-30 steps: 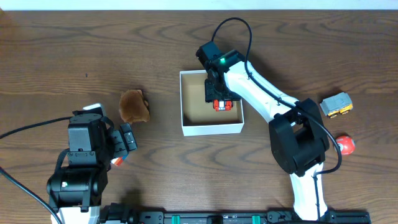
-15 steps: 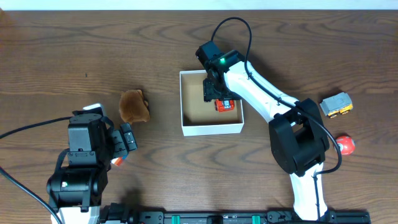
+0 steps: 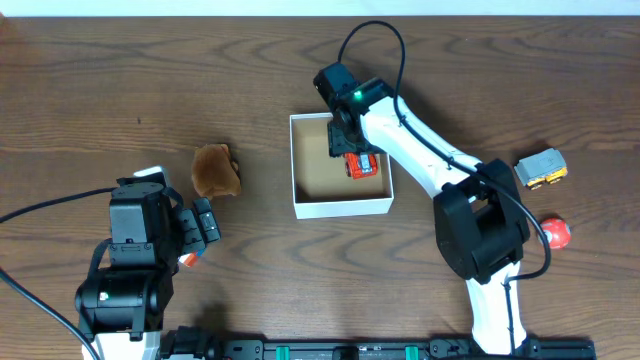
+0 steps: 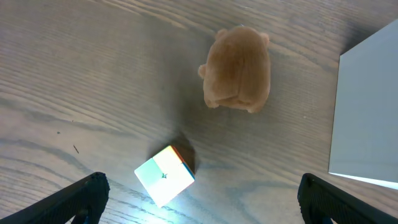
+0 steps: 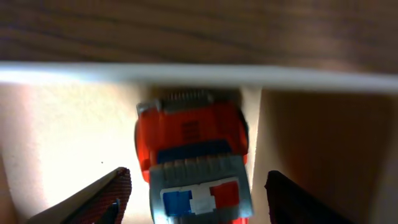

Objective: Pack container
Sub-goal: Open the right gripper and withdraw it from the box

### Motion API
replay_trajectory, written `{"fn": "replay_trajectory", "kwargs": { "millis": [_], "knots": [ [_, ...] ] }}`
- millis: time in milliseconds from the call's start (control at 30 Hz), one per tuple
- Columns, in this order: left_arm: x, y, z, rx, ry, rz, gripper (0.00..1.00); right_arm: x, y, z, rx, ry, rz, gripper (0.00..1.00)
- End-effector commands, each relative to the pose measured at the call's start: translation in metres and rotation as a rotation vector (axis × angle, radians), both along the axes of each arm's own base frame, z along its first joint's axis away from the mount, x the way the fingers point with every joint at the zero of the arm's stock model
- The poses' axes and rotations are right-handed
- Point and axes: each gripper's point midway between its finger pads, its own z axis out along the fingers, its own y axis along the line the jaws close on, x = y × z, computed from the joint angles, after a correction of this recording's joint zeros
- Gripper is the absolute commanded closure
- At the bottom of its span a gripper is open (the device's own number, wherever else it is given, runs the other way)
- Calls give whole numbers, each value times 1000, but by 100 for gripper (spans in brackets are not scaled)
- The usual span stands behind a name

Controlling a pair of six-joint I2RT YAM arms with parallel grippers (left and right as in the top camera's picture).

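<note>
The container (image 3: 342, 207) sits near the middle of the wooden worktop (image 3: 120, 80), open side up, white walls around a brown floor. The right arm reaches over its far right part, and the right tool (image 5: 198, 198) hangs just above the floor there. A red truck (image 5: 194, 155) lies on that floor, close to the right wall and near the far one. In the right wrist view it lies between the two fingers (image 5: 107, 196), with a thin gap on each side, so the tool is released and grips nothing. The truck has a grey front with blue and red patches, and its other end points at the white wall. The left arm is at the near left of the worktop, well apart from the container. The left tool (image 4: 202, 198) is spread wide and empty, its fingertips (image 4: 84, 194) at the bottom corners of the left wrist view. Ahead of it a small multicoloured cube (image 4: 165, 176) rests on the wood. A brown plush (image 4: 238, 76) lies beyond the cube, between it and the container's left wall. To the right of the right arm, apart from the container, are a grey and yellow toy (image 3: 541, 168) and, nearer the arm's base, a red ball (image 3: 557, 232).
</note>
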Motion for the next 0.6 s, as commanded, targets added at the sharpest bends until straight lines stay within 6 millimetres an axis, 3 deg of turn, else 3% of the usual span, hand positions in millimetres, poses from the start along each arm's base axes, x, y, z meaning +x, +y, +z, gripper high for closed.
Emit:
{"fn": "replay_trajectory", "kwargs": {
  "millis": [0,200,300,400,500,567],
  "knots": [
    [2,3,9,1,-21,23,2,22,-4,56,23,-136,23,26],
    [2,3,9,1,-21,23,2,32,-11,113,62,-248,60,24],
    [2,3,9,1,-21,23,2,35,-31,156,91,-330,16,22],
    [2,3,9,1,-21,23,2,31,-74,197,124,-390,-101,13],
    [2,3,9,1,-21,23,2,11,-146,227,134,-399,-319,5],
    [2,3,9,1,-22,23,2,-8,-197,234,141,-376,-522,1]
  ]
}}
